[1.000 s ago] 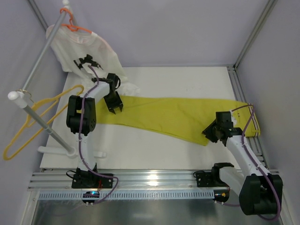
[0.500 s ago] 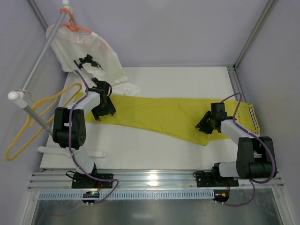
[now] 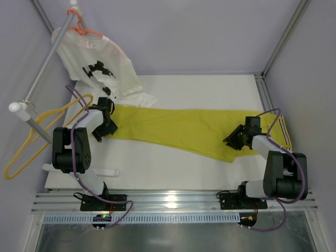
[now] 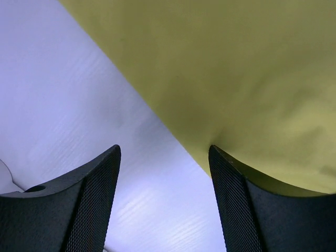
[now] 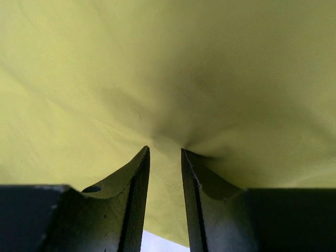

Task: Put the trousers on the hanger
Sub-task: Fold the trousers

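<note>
**Q:** Jaws, L & R?

**A:** My right gripper (image 5: 165,151) is part open just over the trousers (image 3: 184,128), nr the striped end. My left gripper (image 4: 165,151) stands wide, astride the cloth's edge at the opp. end, gripping nothing.

**Q:** Step, and next?

**A:** Pick-up, I judge. Trousers lie flat on the table (image 3: 210,89). The hanger (image 3: 63,108) hangs off the rail (image 3: 44,68), apart. Next: L closes on the edge, R on a fold, then lift both ends evenly.

The left arm (image 3: 90,121) and the right arm (image 3: 261,143) are white tubes joined by fat black blocks. A thin purple cable (image 3: 269,112) runs along each one. The left hand (image 4: 164,150) and right hand (image 5: 165,150) have black fingers (image 4: 86,205) covered in tiny dots. Each arm stands on a small black base (image 3: 100,199).
</note>
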